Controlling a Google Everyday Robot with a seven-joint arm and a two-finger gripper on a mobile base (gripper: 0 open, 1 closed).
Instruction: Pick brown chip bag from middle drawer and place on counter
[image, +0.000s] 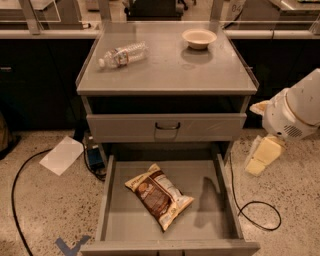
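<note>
From where I stand, the claw (264, 156) hangs outside the cabinet at about 3 o'clock, above the floor and well apart from everything; it is wide open. The brown chip bag (159, 195) lies flat in the pulled-out middle drawer (125, 220), just left of centre, its length running from 10 to 4 o'clock. The reach looks like the job in hand. I'd bring the claw in over the right wall, come down from above, and pinch across the bag's narrow waist, gently, since it is crinkly and may slip. Lift it clear of the closed drawer front (167, 127), then set it at 6 o'clock on the desk (170, 65), away from the water bottle (122, 54) and bowl (199, 38).
</note>
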